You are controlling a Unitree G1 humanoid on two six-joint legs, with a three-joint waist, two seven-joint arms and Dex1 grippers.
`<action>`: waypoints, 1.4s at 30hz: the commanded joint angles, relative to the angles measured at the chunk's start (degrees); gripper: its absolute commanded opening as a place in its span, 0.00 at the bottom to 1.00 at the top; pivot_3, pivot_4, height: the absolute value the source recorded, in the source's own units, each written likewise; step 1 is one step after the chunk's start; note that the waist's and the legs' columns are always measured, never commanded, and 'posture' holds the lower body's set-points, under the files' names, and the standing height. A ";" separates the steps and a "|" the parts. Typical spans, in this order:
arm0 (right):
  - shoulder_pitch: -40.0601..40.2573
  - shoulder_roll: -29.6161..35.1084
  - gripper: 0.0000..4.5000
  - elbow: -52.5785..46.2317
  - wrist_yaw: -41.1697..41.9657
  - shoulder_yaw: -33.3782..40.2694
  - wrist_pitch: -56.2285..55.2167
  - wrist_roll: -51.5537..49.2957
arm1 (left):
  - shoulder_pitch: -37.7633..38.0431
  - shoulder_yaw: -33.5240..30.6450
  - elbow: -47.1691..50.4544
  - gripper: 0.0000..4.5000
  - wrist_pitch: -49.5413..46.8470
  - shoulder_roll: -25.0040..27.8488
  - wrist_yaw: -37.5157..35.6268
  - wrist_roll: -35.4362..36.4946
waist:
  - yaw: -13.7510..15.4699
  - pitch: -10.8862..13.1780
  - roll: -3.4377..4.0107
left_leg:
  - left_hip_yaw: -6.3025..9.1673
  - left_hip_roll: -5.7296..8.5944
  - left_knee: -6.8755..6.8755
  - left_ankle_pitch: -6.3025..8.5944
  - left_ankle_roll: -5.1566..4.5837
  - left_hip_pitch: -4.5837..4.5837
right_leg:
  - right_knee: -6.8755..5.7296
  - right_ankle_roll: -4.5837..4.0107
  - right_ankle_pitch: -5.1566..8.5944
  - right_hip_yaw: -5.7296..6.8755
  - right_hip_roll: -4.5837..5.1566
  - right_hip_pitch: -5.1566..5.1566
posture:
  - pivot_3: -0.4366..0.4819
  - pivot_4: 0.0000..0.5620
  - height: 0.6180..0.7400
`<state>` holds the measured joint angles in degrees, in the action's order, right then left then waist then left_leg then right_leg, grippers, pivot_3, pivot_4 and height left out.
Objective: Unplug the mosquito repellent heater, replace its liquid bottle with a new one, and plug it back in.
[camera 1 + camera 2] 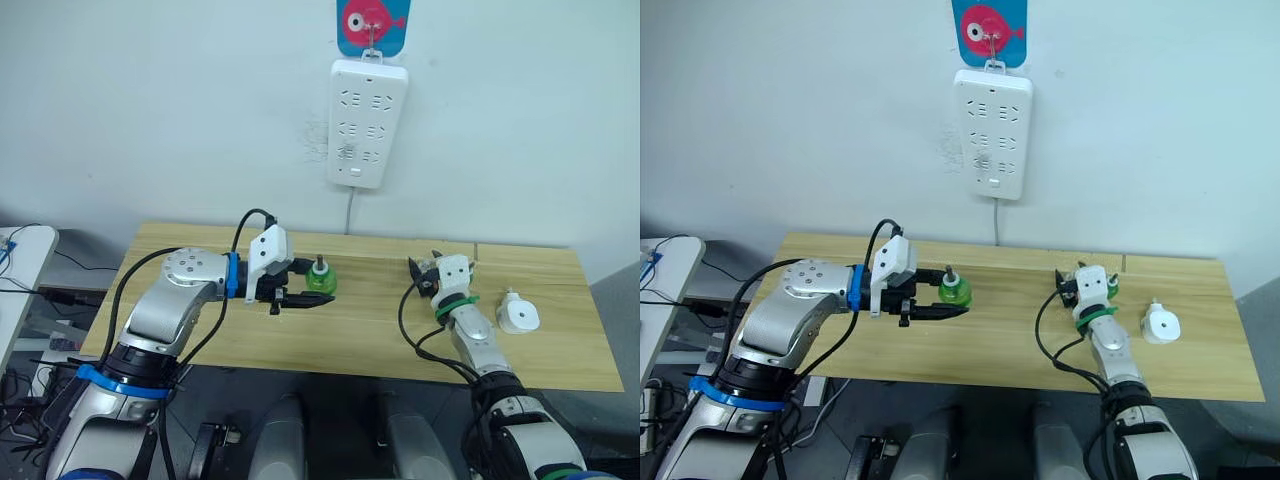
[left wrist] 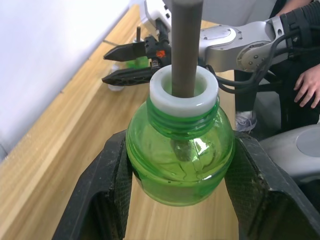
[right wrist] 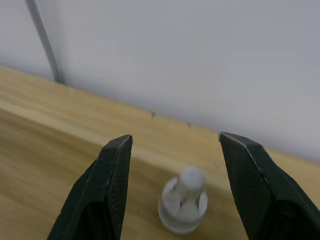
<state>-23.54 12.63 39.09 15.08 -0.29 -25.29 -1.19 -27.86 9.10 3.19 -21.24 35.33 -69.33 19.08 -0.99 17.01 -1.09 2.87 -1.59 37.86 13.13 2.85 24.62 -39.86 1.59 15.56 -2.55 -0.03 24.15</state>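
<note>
Heater [image 1: 518,317] unplugged and lying on the wooden surface [image 1: 350,340] near the right end, bottle socket apparently empty, well apart from the wall power strip [image 1: 367,122] above. Judged mid-swap: unit parked within the right arm's reach, ready to take a bottle.

Left gripper [image 1: 305,285] reaching over the middle of the surface, fingers [image 2: 105,185] set either side of an upright green bottle [image 2: 180,160] with white collar and grey wick. Pads against or very near the glass in the wrist view, so taken as closed on it, already lifted clear of the surface.

Right gripper [image 3: 175,142] hovering with fingers wide apart, holding nothing. Small white capped piece [image 3: 183,202] standing on the wood just beyond them, untouched; could not tell what it belonged to.
</note>
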 commanded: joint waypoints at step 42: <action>-6.11 12.22 0.19 -58.28 28.82 -12.87 57.60 -23.61 | -6.72 0.70 -7.79 0.50 10.40 -8.59 -0.60 -1.85 | 0.58 -0.26 -0.17 | 0.17 0.05 0.08 -0.01 0.01 0.12 | 0.08 0.00 -0.01 0.22 0.08 -0.01 | 0.54 0.39 1.00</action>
<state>-30.06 24.98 -17.74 42.99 -13.43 32.91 -24.34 -34.20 9.88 -7.27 -11.62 26.82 -69.63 16.34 -0.41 16.75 -1.25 3.04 -1.54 37.95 13.12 2.87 24.74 -39.78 1.59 15.56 -2.33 0.05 24.14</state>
